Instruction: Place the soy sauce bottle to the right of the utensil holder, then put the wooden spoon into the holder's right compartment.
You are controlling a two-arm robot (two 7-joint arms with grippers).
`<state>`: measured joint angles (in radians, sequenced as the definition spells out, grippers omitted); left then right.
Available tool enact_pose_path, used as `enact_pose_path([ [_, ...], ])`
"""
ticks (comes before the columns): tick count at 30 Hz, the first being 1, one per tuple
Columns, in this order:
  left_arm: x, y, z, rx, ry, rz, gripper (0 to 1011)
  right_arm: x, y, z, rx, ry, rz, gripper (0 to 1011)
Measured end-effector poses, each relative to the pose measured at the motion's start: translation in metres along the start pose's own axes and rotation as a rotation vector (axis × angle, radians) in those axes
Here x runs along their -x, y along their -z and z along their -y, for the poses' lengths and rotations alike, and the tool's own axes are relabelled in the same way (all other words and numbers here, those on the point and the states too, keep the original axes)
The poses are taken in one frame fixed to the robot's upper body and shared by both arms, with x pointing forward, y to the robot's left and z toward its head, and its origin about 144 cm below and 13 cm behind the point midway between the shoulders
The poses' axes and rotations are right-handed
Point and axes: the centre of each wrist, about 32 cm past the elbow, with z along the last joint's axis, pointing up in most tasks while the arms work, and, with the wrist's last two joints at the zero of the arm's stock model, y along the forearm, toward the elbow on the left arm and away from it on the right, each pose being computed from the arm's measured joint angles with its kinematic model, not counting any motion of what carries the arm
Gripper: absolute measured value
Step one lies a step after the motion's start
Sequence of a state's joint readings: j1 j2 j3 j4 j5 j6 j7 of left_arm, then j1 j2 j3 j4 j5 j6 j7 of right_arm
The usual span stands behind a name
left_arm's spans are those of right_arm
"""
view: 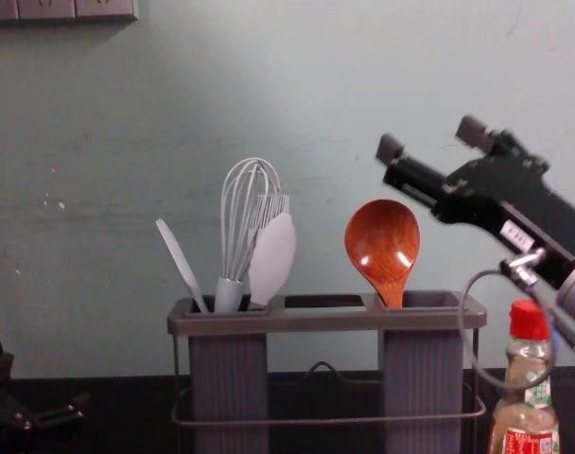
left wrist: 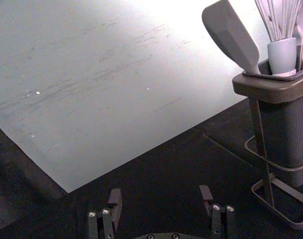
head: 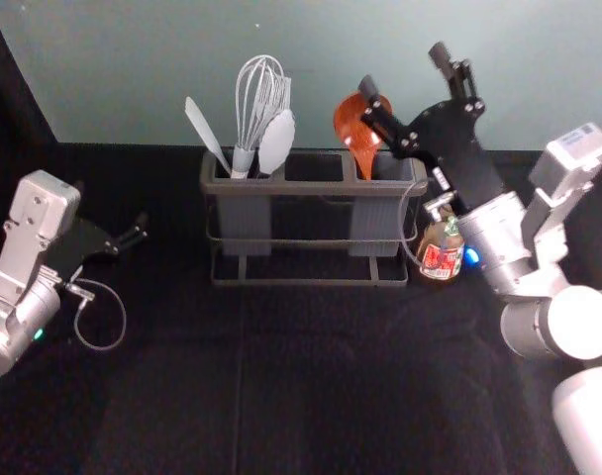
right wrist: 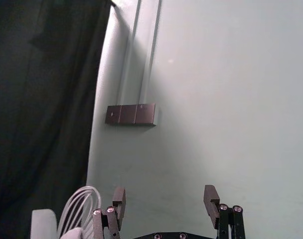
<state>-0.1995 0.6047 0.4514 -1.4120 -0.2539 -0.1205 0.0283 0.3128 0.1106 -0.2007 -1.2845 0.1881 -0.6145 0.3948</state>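
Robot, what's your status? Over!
Left end effector open, left of holder; right end effector open, high. Spoon in right compartment, bottle right of holder. Cable crosses bottle.

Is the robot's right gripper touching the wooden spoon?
Apart. The chest view shows bare wall between the spoon's bowl and the right gripper, which hangs open, higher up.

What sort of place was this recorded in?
Probably a robot test bench set up like a kitchen counter: black cloth-covered table, plain pale green wall, dark grey rectangular utensil holder and red-capped clear soy sauce bottle.
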Motion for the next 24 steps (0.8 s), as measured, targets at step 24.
enact_pose_path([
  [24,0.0,0.0,0.0,0.0,0.0,0.0,1011,-0.047,-0.055,0.024,0.115,0.082,0.234,1002],
])
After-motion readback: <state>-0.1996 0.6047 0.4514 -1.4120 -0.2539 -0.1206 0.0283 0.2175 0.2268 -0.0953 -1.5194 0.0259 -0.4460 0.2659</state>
